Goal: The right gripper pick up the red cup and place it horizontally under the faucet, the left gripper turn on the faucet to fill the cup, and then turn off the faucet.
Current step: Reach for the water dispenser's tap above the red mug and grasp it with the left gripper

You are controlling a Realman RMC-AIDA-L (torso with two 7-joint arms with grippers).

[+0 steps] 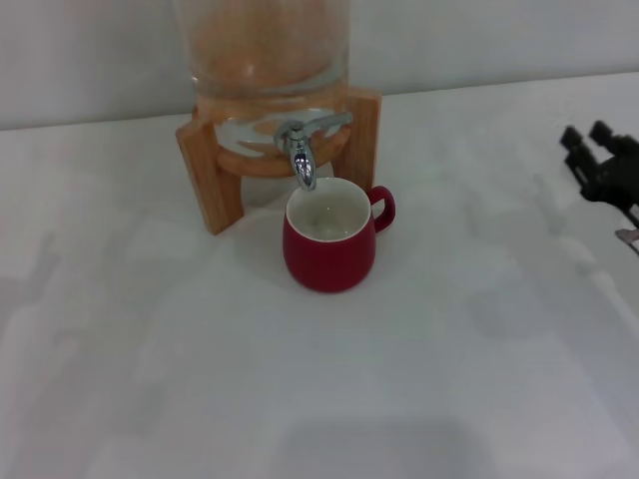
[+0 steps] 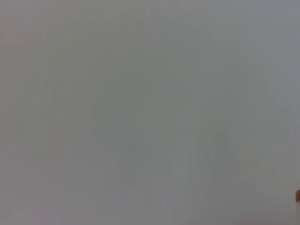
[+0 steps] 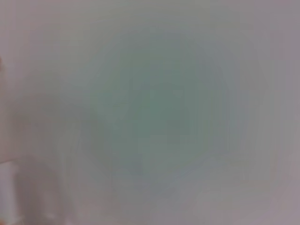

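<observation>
The red cup [image 1: 329, 244] stands upright on the white desk [image 1: 449, 379] directly below the faucet [image 1: 301, 150], spout just over its rim, handle pointing toward the robot's right. Inside looks cream and dry as far as I can tell, so the filling is likely the step to come.

The lever sticks out from the faucet toward the robot's right, roughly level. The left gripper is nowhere in the head view (its wrist camera shows only blank pale surface), so it has the whole approach to make from the left of the faucet.

The right gripper [image 1: 599, 165] sits well to the right of the faucet, apart from the cup, holding nothing; its fingers are part open.

Obstacles: the wooden stand [image 1: 210, 175] posts flank the faucet on both sides, and the glass jar [image 1: 262, 50] looms just above the lever. The cup crowds it from below.
</observation>
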